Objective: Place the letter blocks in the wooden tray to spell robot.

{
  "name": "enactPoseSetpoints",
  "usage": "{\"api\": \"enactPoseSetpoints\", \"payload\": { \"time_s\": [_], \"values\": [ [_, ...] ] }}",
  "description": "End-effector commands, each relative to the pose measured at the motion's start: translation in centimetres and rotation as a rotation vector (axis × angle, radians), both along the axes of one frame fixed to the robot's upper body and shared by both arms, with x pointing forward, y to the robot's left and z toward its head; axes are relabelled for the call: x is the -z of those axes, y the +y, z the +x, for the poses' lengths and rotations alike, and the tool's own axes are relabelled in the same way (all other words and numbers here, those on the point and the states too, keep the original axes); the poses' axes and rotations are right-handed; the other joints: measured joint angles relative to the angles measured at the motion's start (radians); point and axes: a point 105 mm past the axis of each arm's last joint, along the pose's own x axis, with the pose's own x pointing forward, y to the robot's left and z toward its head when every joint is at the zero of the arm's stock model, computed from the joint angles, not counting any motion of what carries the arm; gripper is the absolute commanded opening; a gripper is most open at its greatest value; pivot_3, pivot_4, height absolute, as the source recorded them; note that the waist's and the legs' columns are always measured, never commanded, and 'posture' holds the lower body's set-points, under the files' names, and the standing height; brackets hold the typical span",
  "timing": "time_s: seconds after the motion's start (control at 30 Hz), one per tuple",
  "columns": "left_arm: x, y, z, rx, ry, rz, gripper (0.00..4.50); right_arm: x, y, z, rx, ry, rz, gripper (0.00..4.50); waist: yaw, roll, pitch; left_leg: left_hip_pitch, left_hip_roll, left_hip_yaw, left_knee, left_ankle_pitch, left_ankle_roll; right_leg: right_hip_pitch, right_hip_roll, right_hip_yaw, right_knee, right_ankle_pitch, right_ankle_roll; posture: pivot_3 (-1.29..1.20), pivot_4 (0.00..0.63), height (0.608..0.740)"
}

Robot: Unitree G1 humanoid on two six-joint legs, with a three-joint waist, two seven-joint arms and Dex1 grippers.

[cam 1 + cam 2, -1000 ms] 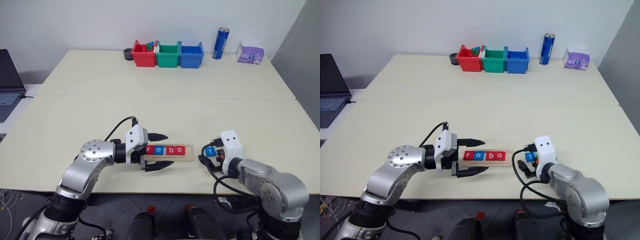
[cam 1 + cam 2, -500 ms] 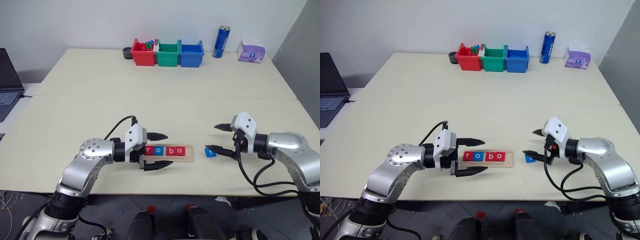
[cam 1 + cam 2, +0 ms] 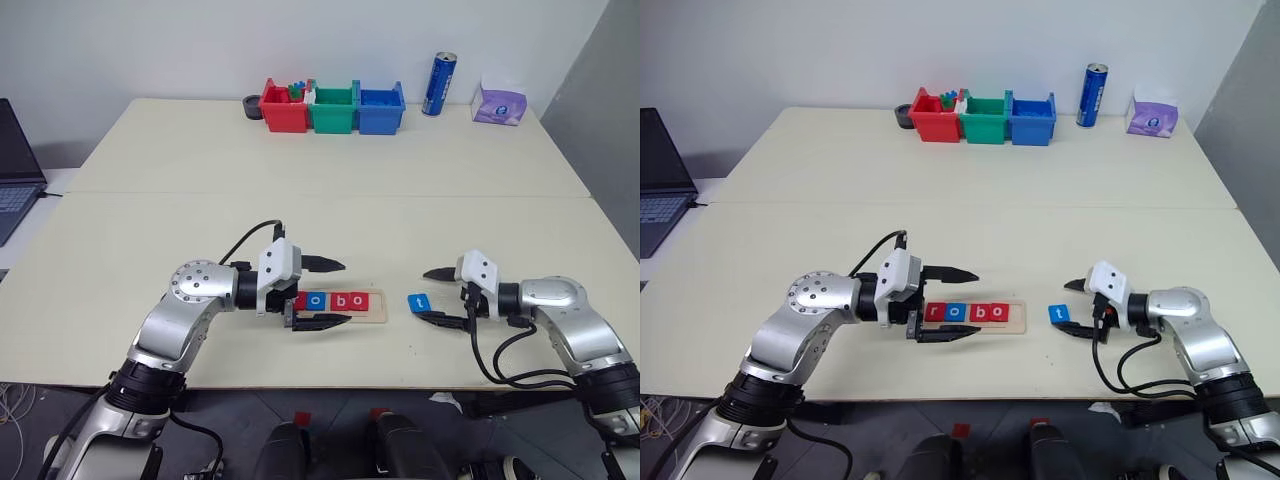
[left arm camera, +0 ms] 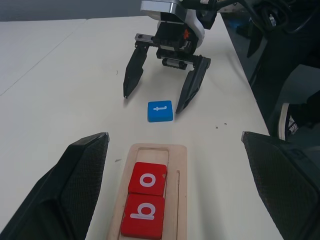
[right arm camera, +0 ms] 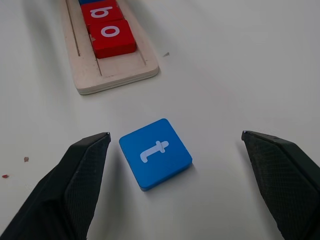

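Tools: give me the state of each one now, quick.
Left tool: open, holding nothing, at the tray's left end.
Right tool: open, holding nothing, straddling the t block.

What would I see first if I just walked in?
The blue t block lying alone on the table, between the right gripper's open fingers. Next, the wooden tray to its left already spells "robo", with the left gripper open around its other end.
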Motion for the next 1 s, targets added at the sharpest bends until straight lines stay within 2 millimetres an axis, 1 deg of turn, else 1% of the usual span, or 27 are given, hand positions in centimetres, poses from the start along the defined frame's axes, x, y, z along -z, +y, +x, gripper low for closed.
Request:
{"api": "enactPoseSetpoints", "payload": {
  "time_s": [0.03, 0.2, 0.27, 0.3, 0.33, 0.37, 0.4, 0.47, 0.53, 0.7, 0.8, 0.9, 1.0],
  "values": [
    [-0.9, -0.7, 0.0, 0.029, -0.040, -0.006, 4.50, -0.4, 0.4, -0.3, -0.048, -0.023, -0.004, 4.48, 0.001, 0.000, 0.000, 0.000, 0.000, 0.000, 0.000, 0.000, 0.000, 0.000, 0.000, 0.000, 0.000, 0.000, 0.000, 0.00, 0.150, 0.740],
    [-1.1, -0.9, 0.1, 0.035, -0.048, -0.008, 4.50, -0.1, 0.6, -0.5, -0.068, -0.028, -0.022, 4.48, 0.001, 0.000, 0.000, 0.000, 0.000, 0.000, 0.000, 0.000, 0.000, 0.000, 0.000, 0.000, 0.000, 0.000, 0.000, 0.00, 0.150, 0.740],
    [-1.1, -1.0, 0.1, 0.038, -0.048, -0.008, 4.50, 0.1, 0.5, -0.4, -0.075, -0.048, -0.043, 4.12, 0.001, 0.000, 0.000, 0.000, 0.000, 0.000, 0.000, 0.000, 0.000, 0.000, 0.000, 0.000, 0.000, 0.000, 0.000, 0.00, 0.150, 0.740],
    [-1.1, -1.1, 0.1, 0.039, -0.048, -0.008, 4.50, 0.2, 0.6, -0.4, -0.077, -0.053, -0.046, 3.90, 0.001, 0.000, 0.000, 0.000, 0.000, 0.000, 0.000, 0.000, 0.000, 0.000, 0.000, 0.000, 0.000, 0.000, 0.000, 0.00, 0.150, 0.740],
    [-1.1, -1.1, 0.1, 0.040, -0.048, -0.008, 4.50, 0.3, 0.6, -0.4, -0.077, -0.053, -0.044, 3.59, 0.001, 0.000, 0.000, 0.000, 0.000, 0.000, 0.000, 0.000, 0.000, 0.000, 0.000, 0.000, 0.000, 0.000, 0.000, 0.00, 0.150, 0.740],
    [-1.1, -1.1, 0.0, 0.041, -0.049, -0.008, 4.50, 0.3, 0.6, -0.4, -0.078, -0.054, -0.042, 3.16, 0.001, 0.000, 0.000, 0.000, 0.000, 0.000, 0.000, 0.000, 0.000, 0.000, 0.000, 0.000, 0.000, 0.000, 0.000, 0.00, 0.150, 0.740],
    [-1.1, -1.1, 0.0, 0.041, -0.048, -0.007, 4.50, 0.3, 0.6, -0.4, -0.078, -0.054, -0.041, 2.87, 0.001, 0.000, 0.000, 0.000, 0.000, 0.000, 0.000, 0.000, 0.000, 0.000, 0.000, 0.000, 0.001, 0.000, 0.000, 0.00, 0.150, 0.740],
    [-1.1, -1.1, 0.0, 0.042, -0.047, -0.006, 4.50, 0.2, 0.7, -0.4, -0.079, -0.055, -0.040, 2.06, 0.001, 0.000, 0.000, 0.000, 0.000, 0.000, 0.000, 0.000, 0.000, 0.000, 0.000, 0.000, 0.001, 0.000, 0.000, 0.00, 0.150, 0.740],
    [-1.0, -1.0, -0.1, 0.042, -0.047, -0.005, 4.50, 0.2, 0.7, -0.4, -0.079, -0.056, -0.039, 1.45, 0.001, 0.000, 0.000, 0.000, 0.000, 0.000, 0.000, 0.000, 0.000, 0.000, 0.000, 0.000, 0.001, 0.000, 0.000, 0.00, 0.150, 0.740],
    [-0.9, -0.9, -0.2, 0.040, -0.044, -0.003, 4.50, -0.6, 0.7, -0.1, -0.077, -0.062, -0.027, 1.46, 0.001, 0.000, 0.000, 0.000, 0.000, 0.000, 0.000, 0.000, 0.000, 0.000, 0.000, 0.000, 0.001, 0.000, -0.001, 0.00, 0.150, 0.740],
    [-1.0, -0.3, 0.0, 0.018, -0.046, -0.003, 4.50, -1.9, 1.5, 0.3, -0.070, -0.072, 0.015, 1.46, -0.001, 0.000, 0.000, 0.001, 0.000, 0.000, 0.000, 0.000, 0.000, 0.000, 0.000, 0.000, 0.001, 0.001, -0.001, 0.00, 0.150, 0.740],
    [-1.1, 1.4, 0.0, -0.022, -0.039, 0.011, 4.50, -3.4, 3.1, 0.4, -0.088, -0.071, 0.069, 1.46, -0.004, 0.000, 0.000, 0.001, 0.000, 0.000, 0.000, 0.000, 0.000, 0.000, 0.000, 0.000, 0.001, 0.001, -0.001, 0.00, 0.150, 0.740],
    [-0.7, 3.2, -0.2, -0.059, -0.030, 0.041, 4.50, -4.1, 4.7, 0.2, -0.120, -0.061, 0.101, 1.46, -0.002, 0.000, 0.000, 0.001, 0.001, -0.002, 0.000, 0.000, 0.000, 0.000, 0.001, 0.000, 0.002, 0.000, -0.001, 0.00, 0.150, 0.740]
  ]
}}
